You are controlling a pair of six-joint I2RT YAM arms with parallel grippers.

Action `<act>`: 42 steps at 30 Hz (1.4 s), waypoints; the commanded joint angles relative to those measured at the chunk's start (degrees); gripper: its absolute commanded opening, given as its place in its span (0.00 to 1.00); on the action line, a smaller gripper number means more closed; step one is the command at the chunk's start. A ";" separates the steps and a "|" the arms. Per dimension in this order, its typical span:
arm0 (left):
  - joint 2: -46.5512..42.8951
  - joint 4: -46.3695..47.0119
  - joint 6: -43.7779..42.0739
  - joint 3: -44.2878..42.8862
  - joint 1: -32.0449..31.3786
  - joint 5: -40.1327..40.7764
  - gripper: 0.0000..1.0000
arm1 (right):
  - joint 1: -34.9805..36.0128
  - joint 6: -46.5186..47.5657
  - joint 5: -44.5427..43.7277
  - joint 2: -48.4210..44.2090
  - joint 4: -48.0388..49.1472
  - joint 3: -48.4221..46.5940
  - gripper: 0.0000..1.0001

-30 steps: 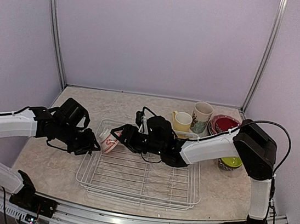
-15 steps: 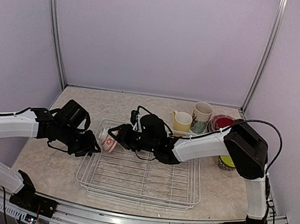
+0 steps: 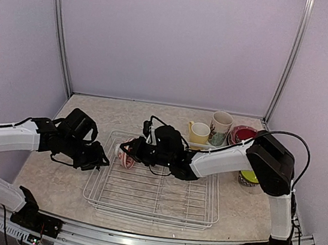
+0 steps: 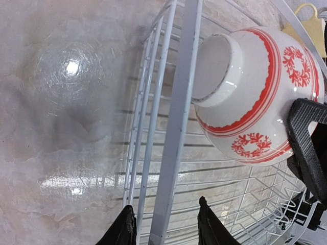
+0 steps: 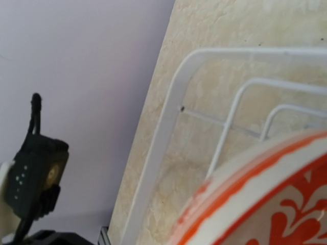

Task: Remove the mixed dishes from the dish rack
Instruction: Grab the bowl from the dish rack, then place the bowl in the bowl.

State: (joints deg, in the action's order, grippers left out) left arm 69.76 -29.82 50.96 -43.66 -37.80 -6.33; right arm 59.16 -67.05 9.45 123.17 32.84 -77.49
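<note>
The dish rack (image 3: 153,201) of white wire lies mid-table. A white bowl with red patterns (image 3: 124,155) stands on edge in its far left corner. My right gripper (image 3: 134,152) is shut on that bowl's rim; one black finger (image 4: 306,135) presses on the bowl (image 4: 255,97) in the left wrist view. The right wrist view shows the bowl's rim (image 5: 265,204), very close, and the rack's corner wire (image 5: 163,132). My left gripper (image 3: 99,161) is at the rack's left side, and its fingers (image 4: 164,217) straddle the thick rim wire (image 4: 176,127), not shut on it.
Beyond the rack's far right corner stand a pale yellow mug (image 3: 199,132), a tall floral cup (image 3: 220,127) and stacked red plates (image 3: 244,135). A lime-green bowl (image 3: 252,177) sits behind the right arm. Purple walls close in on both sides.
My right gripper reached a little further left and closed on the bowl's rim. The bowl tipped more upright. The left arm stayed where it was.
</note>
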 commanded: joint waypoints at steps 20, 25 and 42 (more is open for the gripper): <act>-13.18 -12.89 -3.23 -8.44 2.14 6.20 0.60 | 0.26 48.36 5.90 -25.78 -23.93 2.73 0.00; -15.89 -14.82 -3.98 -9.25 3.36 8.80 0.60 | 0.26 56.49 -14.68 -35.36 -38.72 6.12 0.00; -18.78 -16.37 -6.02 -12.02 5.11 12.41 0.82 | -17.81 53.23 -44.23 -56.16 -75.21 15.35 0.00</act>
State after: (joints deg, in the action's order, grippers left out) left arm 49.95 -45.12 45.84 -54.06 -33.15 4.89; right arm 46.87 -13.63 -35.79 70.70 -36.10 -63.33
